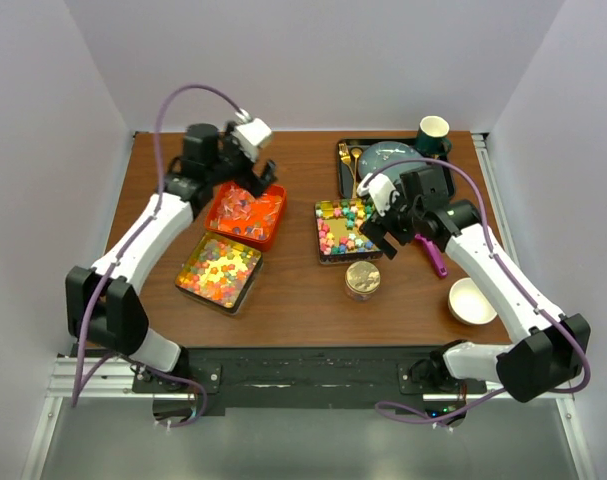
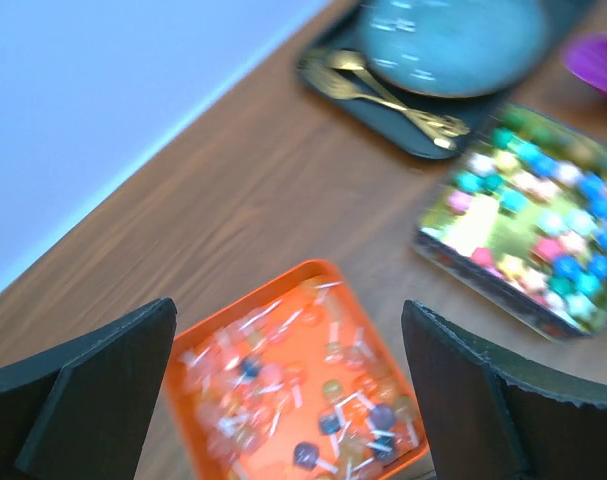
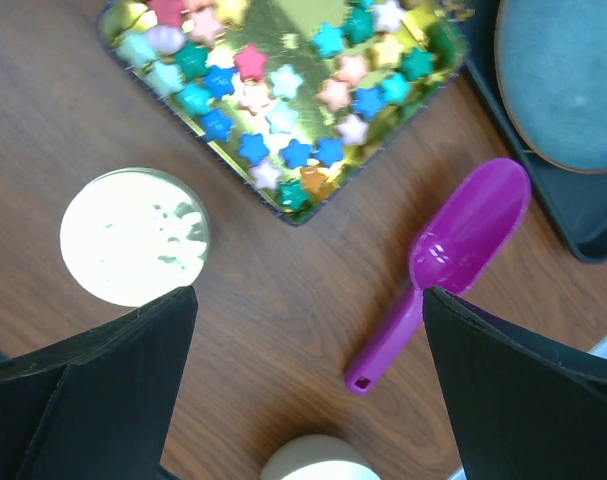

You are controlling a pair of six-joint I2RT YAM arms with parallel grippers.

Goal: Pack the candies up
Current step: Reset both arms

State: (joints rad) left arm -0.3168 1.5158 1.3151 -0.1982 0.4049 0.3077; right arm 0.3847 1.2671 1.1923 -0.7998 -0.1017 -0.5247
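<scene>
Candies [image 3: 251,62], pastel stars, loose in the gold tin [image 3: 288,30], purple scoop [image 3: 470,225] just right of it seemingly for ladling, right gripper [image 3: 308,300] agape near that scoop, left gripper [image 2: 288,310] agape over orange tray [image 2: 308,270] left of tin.

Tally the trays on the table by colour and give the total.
Orange tray: 1
Gold: 2, the left gold tray and the centre gold tray
Black tray: 1
Total: 4
</scene>
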